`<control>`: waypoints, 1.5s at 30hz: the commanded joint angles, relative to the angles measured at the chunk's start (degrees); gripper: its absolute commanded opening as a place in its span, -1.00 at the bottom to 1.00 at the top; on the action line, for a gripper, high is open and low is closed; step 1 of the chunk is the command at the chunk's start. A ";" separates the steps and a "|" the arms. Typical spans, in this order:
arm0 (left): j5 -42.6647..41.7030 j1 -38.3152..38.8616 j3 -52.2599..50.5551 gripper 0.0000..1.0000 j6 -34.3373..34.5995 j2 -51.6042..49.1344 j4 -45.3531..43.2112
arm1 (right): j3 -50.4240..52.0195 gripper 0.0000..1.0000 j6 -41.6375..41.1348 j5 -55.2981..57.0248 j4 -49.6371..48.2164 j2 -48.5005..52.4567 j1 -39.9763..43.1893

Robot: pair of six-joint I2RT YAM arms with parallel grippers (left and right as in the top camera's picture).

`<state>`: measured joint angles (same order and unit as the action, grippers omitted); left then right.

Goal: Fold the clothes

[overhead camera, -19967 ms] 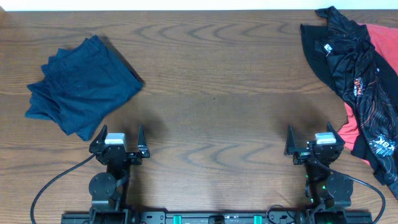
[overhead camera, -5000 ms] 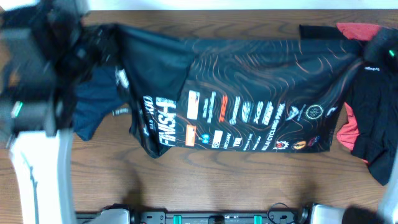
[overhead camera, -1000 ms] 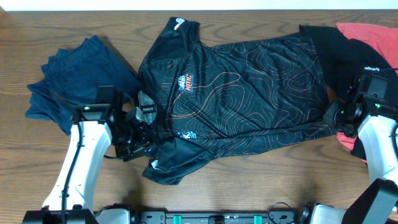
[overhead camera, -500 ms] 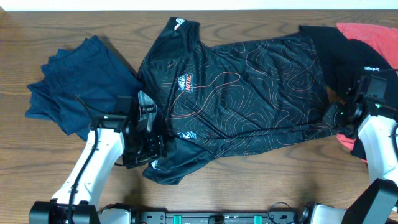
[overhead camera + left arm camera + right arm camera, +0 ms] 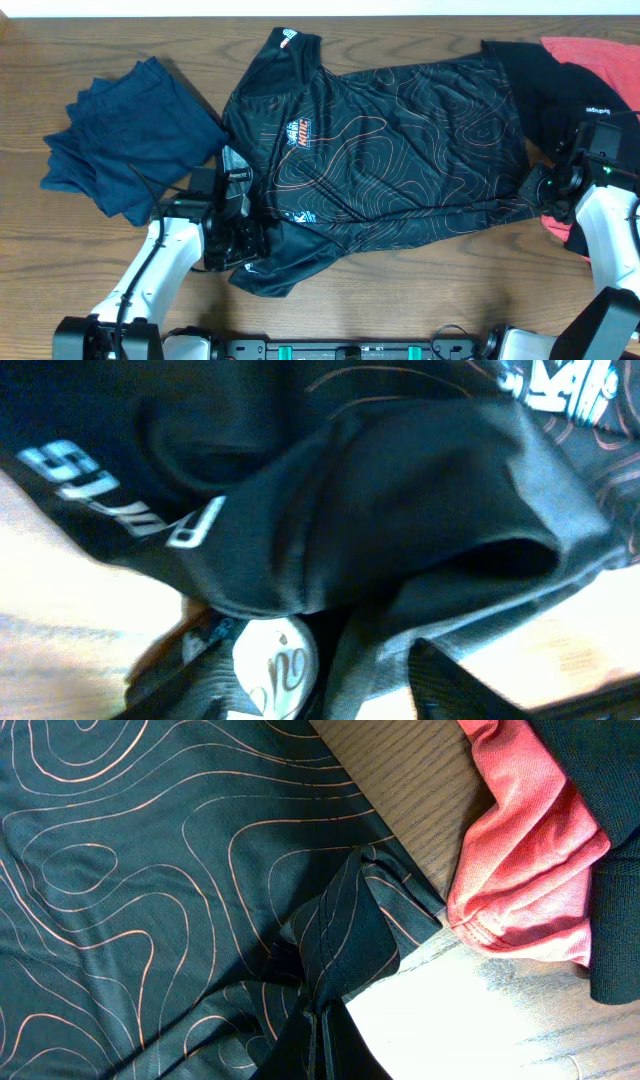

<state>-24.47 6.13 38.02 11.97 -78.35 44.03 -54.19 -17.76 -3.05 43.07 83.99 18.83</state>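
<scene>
The black jersey (image 5: 400, 150) with thin orange contour lines lies spread flat across the middle of the table. My left gripper (image 5: 237, 243) is at its lower-left sleeve. In the left wrist view, my left gripper (image 5: 315, 665) has its jaws apart, with bunched sleeve cloth (image 5: 380, 490) and a white round logo patch (image 5: 272, 668) between them. My right gripper (image 5: 532, 186) is at the jersey's lower-right hem corner. In the right wrist view, my right gripper (image 5: 322, 1020) is shut on a pinched fold of the jersey (image 5: 150, 870).
A crumpled navy garment (image 5: 130, 140) lies at the left. A plain black garment (image 5: 545, 90) and a red one (image 5: 590, 50) are heaped at the right edge, with the red cloth (image 5: 520, 850) just beside the held hem. Bare wooden table (image 5: 400, 290) runs along the front.
My left gripper has slid right onto the jersey's sleeve and its jaws have narrowed around the cloth. The right gripper has moved down and sideways, and the jersey has gone from the right-edge heap to lie spread across the middle.
</scene>
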 commanded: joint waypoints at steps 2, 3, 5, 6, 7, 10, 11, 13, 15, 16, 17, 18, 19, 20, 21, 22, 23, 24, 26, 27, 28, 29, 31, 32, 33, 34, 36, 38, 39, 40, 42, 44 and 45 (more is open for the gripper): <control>-1.03 2.69 -0.31 -0.03 -0.31 -0.26 -0.52 | 0.09 -0.98 0.68 -0.20 0.22 0.04 -0.52; -1.03 3.26 -0.31 -0.18 -0.31 -0.31 -0.52 | 0.09 -0.98 0.68 -0.20 0.24 0.04 -0.52; -1.03 4.04 -0.31 -0.76 -0.28 -0.31 -0.48 | 0.09 -0.98 0.68 -0.20 0.26 0.04 -0.52; -1.03 4.20 -0.28 -0.88 -0.26 -0.31 -0.50 | 0.09 -0.98 0.68 -0.20 0.26 0.04 -0.52; -1.01 4.20 -0.28 -0.88 0.09 -0.31 -0.50 | 0.09 -0.98 0.68 -0.20 0.26 0.04 -0.52; -1.01 4.20 0.42 -0.88 0.57 -0.28 -0.17 | 0.09 -0.98 0.68 -0.20 0.24 0.04 -0.52; -1.01 4.20 1.05 -0.88 0.57 -0.20 0.39 | 0.09 -0.98 0.68 -0.20 0.24 0.04 -0.52; -1.03 4.20 3.54 -0.88 0.55 -0.09 2.60 | 0.09 -0.98 1.14 -0.22 0.24 0.04 -0.52; -1.03 4.17 7.50 -0.88 0.20 0.04 5.51 | 0.09 -0.98 2.23 -0.20 0.20 0.04 -0.52; -1.03 4.17 9.20 -0.88 -0.26 0.15 6.58 | 0.09 -0.98 2.21 -0.20 0.17 0.04 -0.52; -1.01 4.17 11.65 -0.88 -0.90 0.20 7.87 | 0.09 -0.98 2.21 -0.20 0.07 0.04 -0.52; -1.01 3.89 14.16 -0.88 -1.03 0.24 9.07 | 0.09 -0.98 2.23 -0.17 -0.15 0.04 -0.52; -1.01 3.48 16.33 -0.88 -1.01 0.24 10.12 | 0.09 -0.98 2.25 -0.15 -0.44 0.04 -0.52; -1.01 2.86 18.78 -0.88 -0.98 0.24 11.41 | 0.09 -0.98 2.43 -0.15 -0.81 0.04 -0.52; -1.01 2.16 20.72 -0.88 -0.96 0.24 12.41 | 0.09 -0.98 2.45 -0.15 -1.38 0.04 -0.52; -1.03 1.14 22.95 -0.88 -0.94 0.24 13.46 | 0.09 -0.98 2.43 -0.15 -2.05 0.04 -0.52; -1.03 0.13 24.63 -0.88 -0.94 0.24 14.05 | 0.09 -0.98 2.45 -0.15 -2.69 0.04 -0.52; -1.05 -0.98 26.10 -0.88 -0.76 0.24 14.21 | 0.09 -0.98 2.43 -0.17 -3.26 0.04 -0.52; -1.03 -3.50 28.33 -0.88 -0.26 0.24 13.79 | 0.09 -0.98 2.40 -0.17 -4.04 0.04 -0.52; -1.05 -4.98 28.85 -0.88 -0.26 0.24 13.05 | 0.09 -0.98 2.40 -0.17 -4.33 0.04 -0.52; -1.09 -6.14 28.89 -0.88 0.17 0.24 12.11 | 0.09 -0.98 2.40 -0.15 -4.46 0.04 -0.52; -1.11 -7.19 28.87 -0.88 0.92 0.22 11.28 | 0.09 -0.98 2.40 -0.17 -4.59 0.04 -0.52; -2.47 -8.50 28.85 -0.88 1.22 -0.15 9.57 | 0.09 -0.98 2.40 -0.17 -5.03 0.04 -0.52; -2.56 -8.66 28.85 -0.88 1.22 -0.33 8.81 | 0.09 -0.98 2.40 -0.17 -5.33 0.04 -0.52; -2.51 -8.70 28.85 -0.88 1.20 -0.50 8.07 | 0.09 -0.98 2.40 -0.20 -5.84 0.04 -0.52; -2.54 -8.68 28.85 -0.88 1.22 -0.70 7.37 | 0.09 -0.98 2.40 -0.17 -6.27 0.04 -0.52; -2.51 -8.61 28.85 -0.88 1.22 -1.22 6.51 | 0.09 -0.98 2.40 -0.17 -7.23 0.04 -0.52; -2.49 -8.63 28.85 -0.87 1.22 -2.10 6.23 | 0.09 -0.98 2.38 -0.17 -8.09 0.04 -0.52; -2.49 -8.61 28.85 -0.88 1.22 -2.62 6.16 | 0.09 -0.98 2.38 -0.20 -8.48 0.04 -0.52; -2.49 -8.63 28.85 -0.88 1.22 -3.26 6.12 | 0.09 -0.97 2.38 -0.20 -8.85 0.04 -0.52; -2.49 -8.63 28.85 -0.88 1.20 -4.68 6.14 | 0.09 -0.98 2.38 -0.20 -9.77 0.04 -0.52; -2.49 -8.63 28.83 -0.88 1.20 -6.08 5.97 | 0.09 -0.98 2.38 -0.20 -10.62 0.04 -0.52; -2.45 -8.63 28.83 -0.88 1.18 -6.75 5.68 | 0.09 -0.98 2.40 -0.20 -10.99 0.04 -0.52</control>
<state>-26.63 -2.42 66.11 13.10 -83.35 50.06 -54.19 -16.01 -3.22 32.71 83.99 18.83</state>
